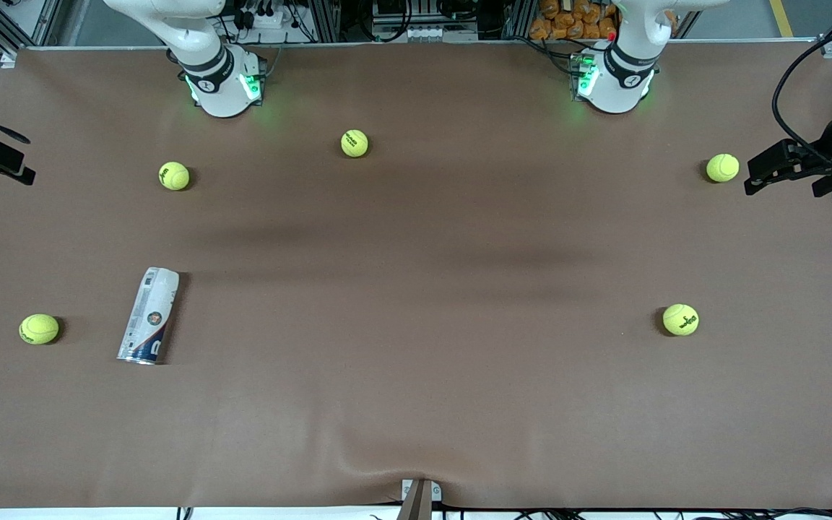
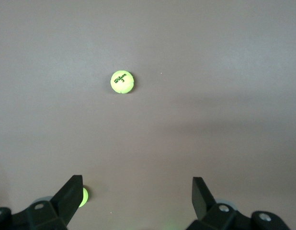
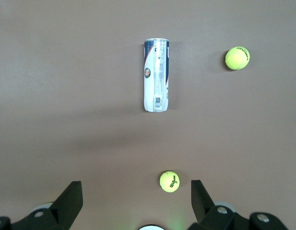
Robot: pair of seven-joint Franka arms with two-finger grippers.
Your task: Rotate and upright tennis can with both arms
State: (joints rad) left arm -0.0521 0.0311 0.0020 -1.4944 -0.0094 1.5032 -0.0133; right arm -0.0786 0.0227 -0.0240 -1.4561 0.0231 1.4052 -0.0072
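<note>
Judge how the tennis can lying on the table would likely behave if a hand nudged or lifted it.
The tennis can lies on its side, a smooth cylinder, so a sideways nudge would probably roll it. It looks white and opaque, so its weight is hard to judge, and it may flex under a hard squeeze. Its glossy label suggests it could slip.

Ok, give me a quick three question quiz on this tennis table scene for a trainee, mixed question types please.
1. True or false: the tennis can stands upright.
2. How many tennis balls lie on the table?
3. The can lies toward which arm's end? A) left arm's B) right arm's

Key:
1. False, it lies on its side.
2. Five.
3. B. The right gripper and left gripper are both open and hold nothing.
</note>
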